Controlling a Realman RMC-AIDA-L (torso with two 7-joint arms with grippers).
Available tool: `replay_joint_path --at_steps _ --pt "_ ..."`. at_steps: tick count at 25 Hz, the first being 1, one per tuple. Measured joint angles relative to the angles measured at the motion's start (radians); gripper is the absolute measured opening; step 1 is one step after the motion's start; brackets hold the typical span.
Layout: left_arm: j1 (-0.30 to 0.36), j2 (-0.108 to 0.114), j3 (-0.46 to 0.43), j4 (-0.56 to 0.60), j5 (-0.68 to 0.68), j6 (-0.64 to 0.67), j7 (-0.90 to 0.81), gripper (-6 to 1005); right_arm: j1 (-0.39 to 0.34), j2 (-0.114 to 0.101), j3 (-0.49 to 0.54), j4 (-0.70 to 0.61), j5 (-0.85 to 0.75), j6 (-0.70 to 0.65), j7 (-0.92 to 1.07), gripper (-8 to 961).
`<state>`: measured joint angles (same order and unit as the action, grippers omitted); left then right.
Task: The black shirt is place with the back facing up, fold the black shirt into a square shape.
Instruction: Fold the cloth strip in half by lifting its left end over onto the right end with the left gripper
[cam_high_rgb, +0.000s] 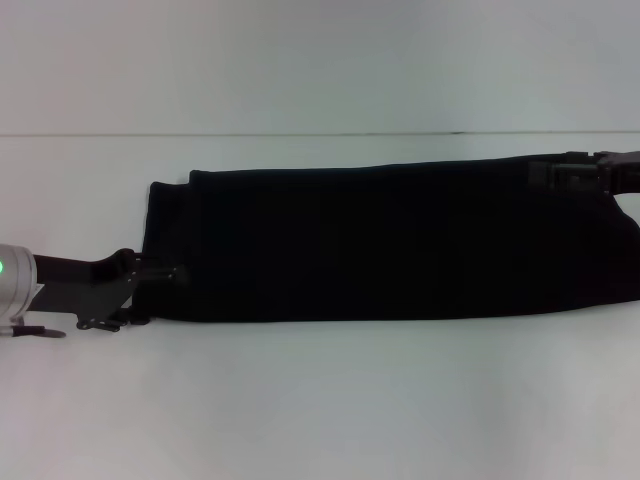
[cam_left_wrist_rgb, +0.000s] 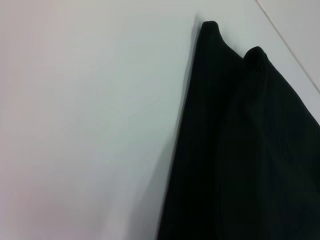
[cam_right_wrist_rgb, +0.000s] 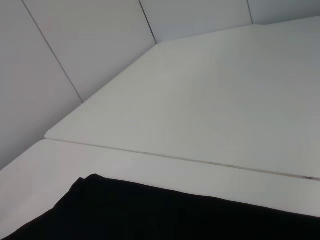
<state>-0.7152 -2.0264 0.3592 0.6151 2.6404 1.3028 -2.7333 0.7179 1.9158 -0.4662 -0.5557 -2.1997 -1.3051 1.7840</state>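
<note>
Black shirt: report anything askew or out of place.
The black shirt lies as a long band, not yet square. At its end near the left end effector, two layer corners sit staggered rather than aligned. Nothing else stands out.

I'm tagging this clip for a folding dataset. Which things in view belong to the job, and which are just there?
Part of the job:
- black shirt, lying as a long band
- left gripper, at the shirt's left end
- right gripper, at its far right corner

Just there:
- white table
- wall panels
</note>
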Motion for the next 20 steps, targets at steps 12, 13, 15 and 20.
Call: replay_joint_path --at_steps 12,13,15,20 --pt "0.009 -0.002 -0.008 0.000 -0.006 -0.005 0.065 794 -0.003 0.000 0.000 0.001 0.000 0.000 0.000 906" --pt "0.010 -0.003 -0.009 0.000 -0.006 -0.006 0.070 767 -0.004 0.000 0.000 0.001 0.000 0.000 0.000 906" --pt "0.011 -0.004 -0.009 0.000 -0.007 -0.006 0.072 691 -0.005 0.000 0.000 0.001 0.000 -0.001 0.000 905" --pt "0.011 -0.005 -0.006 0.000 -0.009 -0.009 0.076 476 -0.006 0.000 0.000 0.001 0.000 -0.002 0.000 904"
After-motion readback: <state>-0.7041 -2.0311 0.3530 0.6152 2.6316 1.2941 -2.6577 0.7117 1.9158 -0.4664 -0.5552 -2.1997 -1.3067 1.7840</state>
